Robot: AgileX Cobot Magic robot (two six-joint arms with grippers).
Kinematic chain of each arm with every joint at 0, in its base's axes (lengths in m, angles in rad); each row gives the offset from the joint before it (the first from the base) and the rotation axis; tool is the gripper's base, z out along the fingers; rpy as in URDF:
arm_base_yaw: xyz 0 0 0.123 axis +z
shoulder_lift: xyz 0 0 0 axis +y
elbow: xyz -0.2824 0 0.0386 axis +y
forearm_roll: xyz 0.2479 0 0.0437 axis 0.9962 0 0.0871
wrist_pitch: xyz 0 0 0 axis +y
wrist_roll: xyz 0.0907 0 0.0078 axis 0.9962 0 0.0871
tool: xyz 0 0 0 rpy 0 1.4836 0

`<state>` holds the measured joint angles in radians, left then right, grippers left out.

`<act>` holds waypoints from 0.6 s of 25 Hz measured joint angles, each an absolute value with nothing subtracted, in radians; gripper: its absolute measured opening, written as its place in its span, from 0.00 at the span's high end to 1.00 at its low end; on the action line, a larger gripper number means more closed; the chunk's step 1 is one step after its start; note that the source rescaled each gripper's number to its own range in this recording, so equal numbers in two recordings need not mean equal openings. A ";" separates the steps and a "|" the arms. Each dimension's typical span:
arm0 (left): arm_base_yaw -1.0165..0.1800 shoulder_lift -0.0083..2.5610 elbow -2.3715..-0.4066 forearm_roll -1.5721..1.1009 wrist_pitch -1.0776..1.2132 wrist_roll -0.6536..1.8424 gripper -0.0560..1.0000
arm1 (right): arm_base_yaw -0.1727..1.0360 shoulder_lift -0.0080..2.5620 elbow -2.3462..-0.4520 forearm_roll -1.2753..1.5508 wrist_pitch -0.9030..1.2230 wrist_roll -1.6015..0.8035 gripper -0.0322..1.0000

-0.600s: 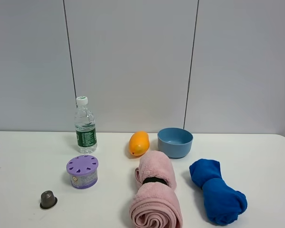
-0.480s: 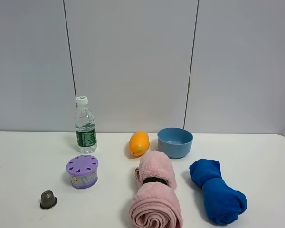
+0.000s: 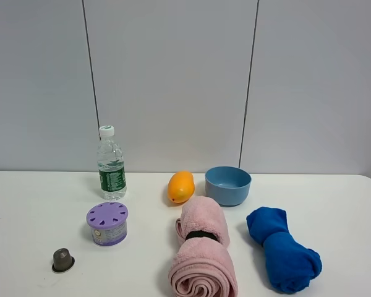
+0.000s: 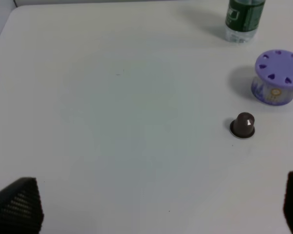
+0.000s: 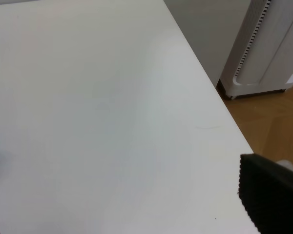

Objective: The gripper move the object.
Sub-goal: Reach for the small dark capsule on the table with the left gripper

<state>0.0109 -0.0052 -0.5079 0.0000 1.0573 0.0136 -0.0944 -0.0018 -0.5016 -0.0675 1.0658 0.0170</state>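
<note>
The object (image 3: 63,260) – a small dark capsule – stands rim-down on the white worktop (image 3: 25,210), near the purple vented container (image 3: 107,223) but apart from it, on that container's near-left side in the high view. Bare surface lies all round the capsule, which probably makes it easy to close on from above without knocking anything. The water bottle (image 3: 111,164) stands behind the purple container, and the orange fruit (image 3: 180,186), blue bowl (image 3: 227,185), pink towel roll (image 3: 202,253) and blue cloth (image 3: 283,249) all lie well off to that container's right.

The left claw (image 4: 154,204) is spread wide, its two black tips at opposite corners of its wrist view, gripping and touching nothing; the capsule sits ahead of it and off to one side. The right claw (image 5: 132,209) also looks wide apart and empty – it hangs over bare worktop by the edge, far from the purple container. The reach has not begun.
</note>
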 joint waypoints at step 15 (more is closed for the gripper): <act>0.011 -0.005 -0.508 0.000 1.057 0.017 0.00 | -0.094 -0.002 -0.502 -0.067 1.066 0.017 0.00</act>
<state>0.0109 -0.0052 -0.5079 0.0000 1.0573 0.0167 -0.0944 -0.0018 -0.5016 -0.0675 1.0658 0.0170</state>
